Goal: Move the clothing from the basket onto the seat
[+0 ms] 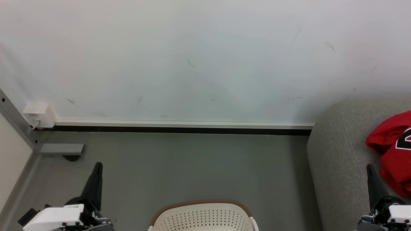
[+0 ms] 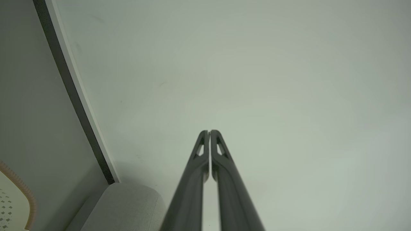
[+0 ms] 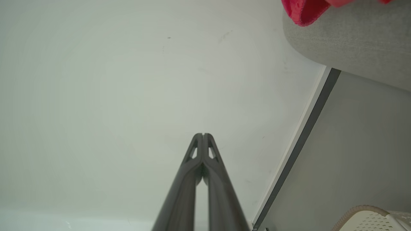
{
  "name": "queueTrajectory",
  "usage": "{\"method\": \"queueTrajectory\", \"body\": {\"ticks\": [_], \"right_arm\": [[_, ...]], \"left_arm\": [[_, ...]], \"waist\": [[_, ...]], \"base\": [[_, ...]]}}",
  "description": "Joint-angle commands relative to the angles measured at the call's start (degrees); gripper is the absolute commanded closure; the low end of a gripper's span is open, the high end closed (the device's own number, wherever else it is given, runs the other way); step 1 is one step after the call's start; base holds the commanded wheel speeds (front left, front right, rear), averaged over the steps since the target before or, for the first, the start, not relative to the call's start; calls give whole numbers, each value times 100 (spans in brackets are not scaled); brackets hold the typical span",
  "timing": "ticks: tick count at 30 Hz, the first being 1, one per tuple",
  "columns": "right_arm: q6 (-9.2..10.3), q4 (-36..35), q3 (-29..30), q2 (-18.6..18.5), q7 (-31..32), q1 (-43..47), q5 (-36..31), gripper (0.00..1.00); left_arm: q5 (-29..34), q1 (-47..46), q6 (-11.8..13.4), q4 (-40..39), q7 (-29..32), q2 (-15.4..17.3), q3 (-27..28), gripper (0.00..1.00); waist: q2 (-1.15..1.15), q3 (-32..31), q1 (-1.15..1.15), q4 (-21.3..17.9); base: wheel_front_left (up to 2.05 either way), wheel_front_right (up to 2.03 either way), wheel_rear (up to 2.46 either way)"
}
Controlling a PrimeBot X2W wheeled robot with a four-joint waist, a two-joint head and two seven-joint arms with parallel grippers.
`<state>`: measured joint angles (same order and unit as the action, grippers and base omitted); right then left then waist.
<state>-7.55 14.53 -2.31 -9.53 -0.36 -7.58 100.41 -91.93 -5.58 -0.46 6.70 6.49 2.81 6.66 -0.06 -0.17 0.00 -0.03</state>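
Red clothing [image 1: 393,150] with a black, white-edged number lies on the grey seat [image 1: 340,154] at the right edge of the head view; a red edge of the clothing [image 3: 303,9] overhangs the seat [image 3: 353,38] in the right wrist view. The cream basket [image 1: 202,216] with a brown rim stands on the floor at bottom centre; only its far wall shows, its inside is cut off. My left gripper [image 1: 98,166] is shut and empty at lower left, its tips [image 2: 209,132] together. My right gripper [image 1: 369,168] is shut and empty beside the seat's front, tips [image 3: 203,134] touching.
A white wall with a pale skirting board [image 1: 183,124] runs across behind the grey floor. A small white box [image 1: 40,115] sits on the wall at left, beside a grey metal post and foot [image 1: 61,149]. The basket rim [image 2: 22,189] and the seat corner [image 2: 125,205] show in the left wrist view.
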Motion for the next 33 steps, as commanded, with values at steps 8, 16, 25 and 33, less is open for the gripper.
{"method": "queueTrajectory", "body": {"ticks": [8,16,25,33], "right_arm": [[12,-57,-128,-138,-118,2,144,100],[12,-83,-251,-256,-216,6,249,100],[12,-123,-410,-366,-341,8,375,100],[12,-156,-539,-463,-446,7,501,100]], "left_arm": [[-83,-32,3,-24,13,12,13,100],[-83,-32,4,-26,13,12,12,100],[-84,-31,4,-29,13,12,12,100],[-84,-30,5,-31,13,12,12,100]], "waist": [[0,1,0,0],[0,2,0,1],[0,3,0,1],[0,4,0,1]], "base": [[0,0,0],[0,0,0],[0,0,0],[0,0,0]]}}
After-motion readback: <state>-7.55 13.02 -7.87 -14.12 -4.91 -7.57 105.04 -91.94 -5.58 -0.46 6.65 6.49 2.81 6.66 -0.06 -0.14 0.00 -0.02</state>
